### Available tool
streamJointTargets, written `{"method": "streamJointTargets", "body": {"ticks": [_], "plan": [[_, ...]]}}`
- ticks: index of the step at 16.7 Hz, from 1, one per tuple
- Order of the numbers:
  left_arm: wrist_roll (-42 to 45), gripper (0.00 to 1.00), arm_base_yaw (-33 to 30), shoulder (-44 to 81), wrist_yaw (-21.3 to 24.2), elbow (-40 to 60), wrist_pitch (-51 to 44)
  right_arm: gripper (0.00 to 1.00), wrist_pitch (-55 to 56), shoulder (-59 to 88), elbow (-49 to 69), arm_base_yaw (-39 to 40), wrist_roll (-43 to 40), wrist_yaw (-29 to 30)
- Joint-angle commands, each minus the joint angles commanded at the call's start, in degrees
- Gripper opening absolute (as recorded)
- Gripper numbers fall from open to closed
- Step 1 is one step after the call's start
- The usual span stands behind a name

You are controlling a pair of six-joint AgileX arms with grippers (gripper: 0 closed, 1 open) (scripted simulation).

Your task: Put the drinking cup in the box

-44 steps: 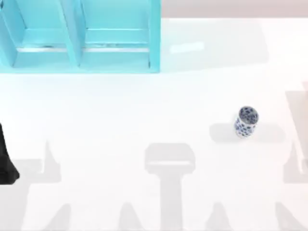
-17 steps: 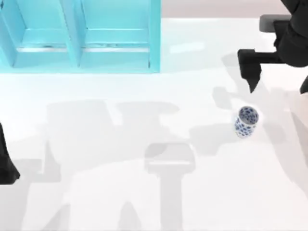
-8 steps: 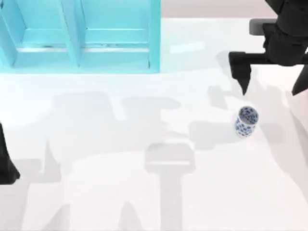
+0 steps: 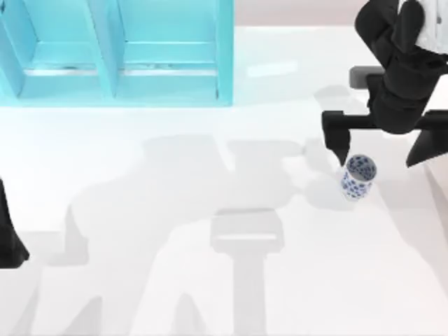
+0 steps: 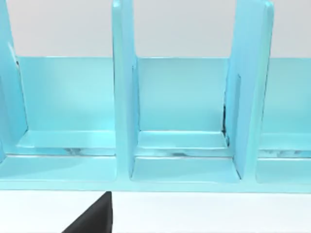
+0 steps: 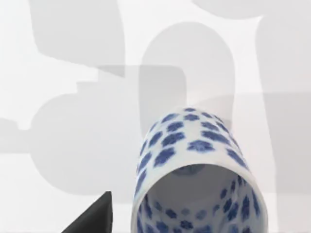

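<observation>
The drinking cup [image 4: 358, 176], white with a dense blue flower pattern, stands upright on the white table at the right. My right gripper [image 4: 381, 148] hangs open just behind and above it, one finger [image 4: 339, 136] to the cup's left and the other out to its right. Nothing is between them. The right wrist view looks down into the cup [image 6: 194, 179] from close by. The box [image 4: 224, 63], turquoise with tall dividers and open compartments, stands at the table's far left. My left arm [image 4: 8, 238] is parked at the left edge.
In the left wrist view the box [image 5: 124, 97] faces the camera with its compartments holding nothing. Grey shadows of the arms lie across the white table [image 4: 210, 294] between the cup and the box.
My right arm has come in from the far right and moved nearer and leftward, until its open fingers are beside the cup. The cup and the left arm have not moved.
</observation>
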Motion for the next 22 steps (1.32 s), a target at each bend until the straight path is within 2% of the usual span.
{"method": "streamJointTargets", "body": {"ticks": [3,7,20,22], "plan": [[0.0,1.0,0.0,0.0,0.0,0.0,0.0,1.0,5.1,1.08,-4.62,0.11,0.12,0.01],[0.0,1.0,0.0,0.0,0.0,0.0,0.0,1.0,5.61,1.18,-5.09,0.11,0.13,0.01],[0.0,1.0,0.0,0.0,0.0,0.0,0.0,0.02,5.61,1.18,-5.09,0.11,0.13,0.01],[0.0,1.0,0.0,0.0,0.0,0.0,0.0,0.0,5.61,1.18,-5.09,0.11,0.13,0.01]]}}
